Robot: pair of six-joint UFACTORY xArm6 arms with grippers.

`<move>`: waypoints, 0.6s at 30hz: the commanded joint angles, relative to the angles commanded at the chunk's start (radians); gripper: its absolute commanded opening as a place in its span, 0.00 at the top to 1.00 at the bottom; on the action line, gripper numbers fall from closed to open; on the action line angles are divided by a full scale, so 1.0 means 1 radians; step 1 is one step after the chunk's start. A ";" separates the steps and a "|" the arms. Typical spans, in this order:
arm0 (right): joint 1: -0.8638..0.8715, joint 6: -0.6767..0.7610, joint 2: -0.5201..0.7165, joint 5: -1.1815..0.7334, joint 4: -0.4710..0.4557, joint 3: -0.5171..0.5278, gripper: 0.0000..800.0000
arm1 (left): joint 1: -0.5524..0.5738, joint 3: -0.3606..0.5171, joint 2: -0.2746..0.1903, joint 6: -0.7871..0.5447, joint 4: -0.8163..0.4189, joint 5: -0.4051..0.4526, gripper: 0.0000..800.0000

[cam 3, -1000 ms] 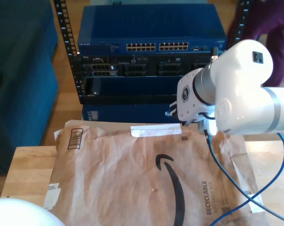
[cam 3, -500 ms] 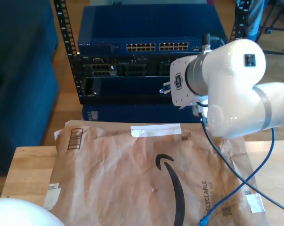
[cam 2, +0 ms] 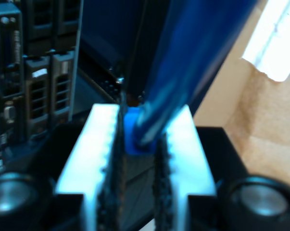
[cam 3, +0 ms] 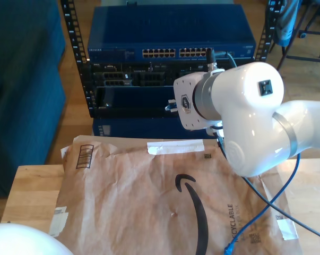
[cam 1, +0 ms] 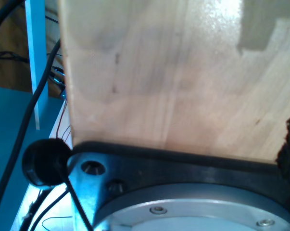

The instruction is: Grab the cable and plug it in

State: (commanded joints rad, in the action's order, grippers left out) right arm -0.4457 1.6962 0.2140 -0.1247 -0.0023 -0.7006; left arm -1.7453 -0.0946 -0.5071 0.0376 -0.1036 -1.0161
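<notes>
My second gripper (cam 2: 140, 115) is shut on the cable's small blue plug (cam 2: 134, 134), pinched between its two white fingers (cam 2: 99, 149). From the plug the blue cable (cam 2: 197, 53) runs away thick and blurred. In the exterior view the second arm's white wrist (cam 3: 202, 98) hangs in front of the rack, hiding the jaws. The cable (cam 3: 279, 194) drops from under the arm and curves over the envelope to its loose blue end (cam 3: 228, 248). The blue switch's row of ports (cam 3: 175, 53) sits above the wrist. The first wrist view looks at pale wood (cam 1: 173, 72) and a black plate (cam 1: 183, 166).
A brown paper envelope (cam 3: 149, 196) covers the wooden table (cam 3: 32, 191) in front of the black server rack (cam 3: 128, 79). A white rounded arm part (cam 3: 16, 241) sits at the exterior view's lower left. A blue sofa (cam 3: 22, 79) stands at the exterior view's left.
The second arm has swung toward the exterior view's left and closer to the rack, carrying the plug. The cable trailed after it, and its loose end slid into sight on the envelope.
</notes>
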 joint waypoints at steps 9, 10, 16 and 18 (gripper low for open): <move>0.000 0.002 -0.023 0.368 0.011 0.115 1.00 | 0.000 0.000 0.000 0.000 0.000 0.000 0.00; 0.000 0.002 -0.023 0.394 0.011 0.123 1.00 | 0.000 0.000 0.000 0.000 0.000 -0.002 0.00; 0.006 -0.003 -0.029 0.618 0.011 0.187 1.00 | 0.000 0.000 0.000 0.000 0.000 0.000 0.00; 0.009 -0.005 -0.029 0.669 0.011 0.218 1.00 | 0.000 0.000 0.000 0.000 0.000 0.000 0.00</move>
State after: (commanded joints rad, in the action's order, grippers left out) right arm -0.4365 1.6916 0.1849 0.5443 0.0084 -0.4827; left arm -1.7453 -0.0946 -0.5071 0.0376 -0.1036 -1.0161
